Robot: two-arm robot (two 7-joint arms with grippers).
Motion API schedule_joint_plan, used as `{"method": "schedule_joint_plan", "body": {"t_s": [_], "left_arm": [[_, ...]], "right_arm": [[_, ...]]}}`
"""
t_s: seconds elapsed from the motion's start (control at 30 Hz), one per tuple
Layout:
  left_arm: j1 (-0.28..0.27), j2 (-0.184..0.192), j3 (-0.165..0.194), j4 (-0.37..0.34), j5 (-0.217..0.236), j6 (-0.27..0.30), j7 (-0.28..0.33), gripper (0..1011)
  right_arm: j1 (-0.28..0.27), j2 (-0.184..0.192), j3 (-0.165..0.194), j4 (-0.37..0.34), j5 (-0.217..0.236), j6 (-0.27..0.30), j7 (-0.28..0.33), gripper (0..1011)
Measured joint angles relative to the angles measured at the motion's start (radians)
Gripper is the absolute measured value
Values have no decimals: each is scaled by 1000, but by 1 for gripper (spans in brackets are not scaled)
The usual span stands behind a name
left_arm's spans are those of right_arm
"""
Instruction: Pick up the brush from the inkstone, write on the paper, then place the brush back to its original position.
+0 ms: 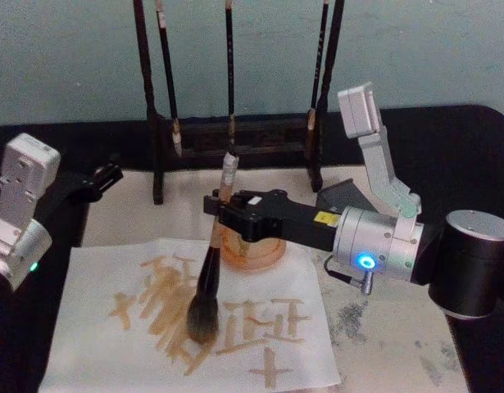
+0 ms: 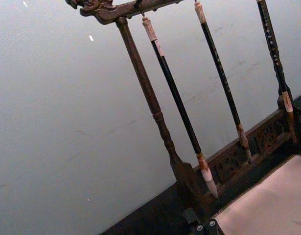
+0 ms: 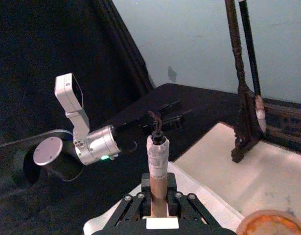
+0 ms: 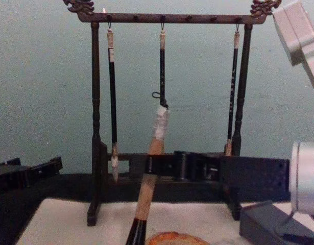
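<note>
The right claw [image 1: 221, 206] is reaching in from the right over the worktop [image 1: 22, 352] and is pinching the brush [image 1: 212, 255] around its tan handle, a little below the whitish end cap. The brush is leaning slightly, with its cap tipping toward the back, and its bushy bristle head is sitting on the paper [image 1: 88, 336]. The paper is lying flat at the front of a pale mat [image 1: 391, 327]. Tan-brown strokes [image 1: 165, 299] are showing on the sheet on both sides of the bristles. An orange dish [image 1: 256, 250] is sitting just behind the brush, partly hidden under the right arm. A dark grey block [image 1: 346, 199] is resting farther right on the mat. A wooden rack [image 4: 167, 18] is standing at the back of the mat, and three thin brushes [image 4: 112, 92] are hanging from its top bar. The left claw [image 1: 100, 180] is hovering at the mat's left edge, well apart from the brush. It is spread open.
</note>
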Motion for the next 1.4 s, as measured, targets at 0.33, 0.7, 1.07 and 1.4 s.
{"method": "schedule_joint_plan", "body": {"t_s": [0.33, 0.7, 1.07, 1.4], "left_arm": [[0, 0, 0, 0, 0, 0, 0, 1002], [0, 0, 0, 0, 0, 0, 0, 1002], [0, 0, 0, 0, 0, 0, 0, 1000], [0, 0, 0, 0, 0, 0, 0, 1002]], "right_arm": [[-22, 30, 21, -3, 5, -1, -5, 185], [-55, 76, 55, -27, 15, -9, -10, 185], [-98, 132, 94, -44, 25, -22, -14, 185], [-156, 193, 147, -70, 45, -45, -10, 185]]}}
